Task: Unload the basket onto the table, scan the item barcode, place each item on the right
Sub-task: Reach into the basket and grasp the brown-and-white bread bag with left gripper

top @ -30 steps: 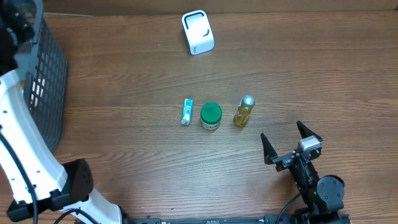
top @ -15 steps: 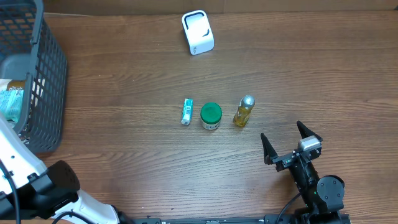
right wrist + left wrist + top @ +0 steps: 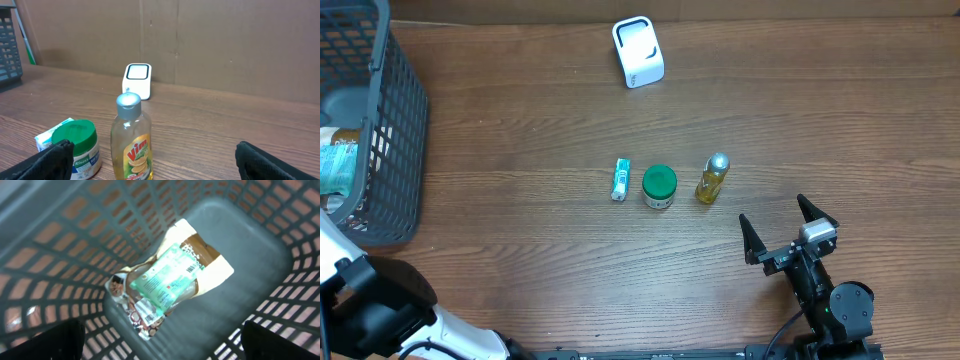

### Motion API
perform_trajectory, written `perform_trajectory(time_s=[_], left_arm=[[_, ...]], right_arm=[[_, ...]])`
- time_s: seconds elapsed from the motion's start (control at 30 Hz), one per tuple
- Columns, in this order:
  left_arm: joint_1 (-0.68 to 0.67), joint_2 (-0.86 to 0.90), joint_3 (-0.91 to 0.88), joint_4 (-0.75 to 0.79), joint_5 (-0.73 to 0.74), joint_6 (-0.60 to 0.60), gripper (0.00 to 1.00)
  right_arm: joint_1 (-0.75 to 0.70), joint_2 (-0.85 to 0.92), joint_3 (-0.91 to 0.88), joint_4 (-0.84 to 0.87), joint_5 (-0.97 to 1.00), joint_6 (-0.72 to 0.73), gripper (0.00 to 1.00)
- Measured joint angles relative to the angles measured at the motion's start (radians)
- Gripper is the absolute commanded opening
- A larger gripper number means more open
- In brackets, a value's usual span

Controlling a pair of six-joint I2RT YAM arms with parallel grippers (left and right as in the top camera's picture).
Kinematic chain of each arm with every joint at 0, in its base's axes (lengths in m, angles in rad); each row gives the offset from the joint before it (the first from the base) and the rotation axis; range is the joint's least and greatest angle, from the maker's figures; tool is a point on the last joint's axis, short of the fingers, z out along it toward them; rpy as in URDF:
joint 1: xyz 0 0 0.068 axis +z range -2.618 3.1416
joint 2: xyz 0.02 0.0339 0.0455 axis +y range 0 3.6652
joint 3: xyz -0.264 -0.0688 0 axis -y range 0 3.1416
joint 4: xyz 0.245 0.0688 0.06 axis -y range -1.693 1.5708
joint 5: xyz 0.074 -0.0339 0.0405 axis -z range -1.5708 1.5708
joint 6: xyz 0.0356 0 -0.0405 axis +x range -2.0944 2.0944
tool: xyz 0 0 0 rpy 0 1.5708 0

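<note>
The white barcode scanner [image 3: 638, 52] stands at the back of the table, also small in the right wrist view as the scanner [image 3: 137, 80]. Three items sit mid-table: a small green-and-white box [image 3: 620, 180], a green-lidded jar [image 3: 659, 186] and a yellow dish-soap bottle [image 3: 712, 178]. My right gripper [image 3: 783, 227] is open near the front edge, right of the bottle [image 3: 131, 140], which stands apart from its fingers. My left gripper [image 3: 160, 345] hangs open above the grey basket [image 3: 65, 245], over a green packet [image 3: 165, 277] lying on a cream-and-brown pouch.
The dark mesh basket [image 3: 405, 130] stands at the table's left edge with packets inside. My left arm's white and black base [image 3: 380, 310] fills the bottom left corner. A brown cardboard wall [image 3: 225, 40] runs behind the table.
My left arm has drawn back from over the basket toward the bottom left of the overhead view, uncovering the basket's contents. The right arm and the three items have not moved.
</note>
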Motion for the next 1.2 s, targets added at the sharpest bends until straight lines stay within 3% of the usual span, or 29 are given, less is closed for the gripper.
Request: perform_trajectory(time_s=[0.73, 1.2], left_arm=[[0.0, 0.284, -0.052, 0.064, 0.016, 0.343, 1.0], [-0.01, 0.369, -0.055, 0.193, -0.085, 0.518, 1.0]], right_arm=[[0.0, 0.0, 0.0, 0.001, -0.001, -0.001, 1.0], [0.0, 0.0, 0.0, 0.0, 0.0, 0.0, 1.0]])
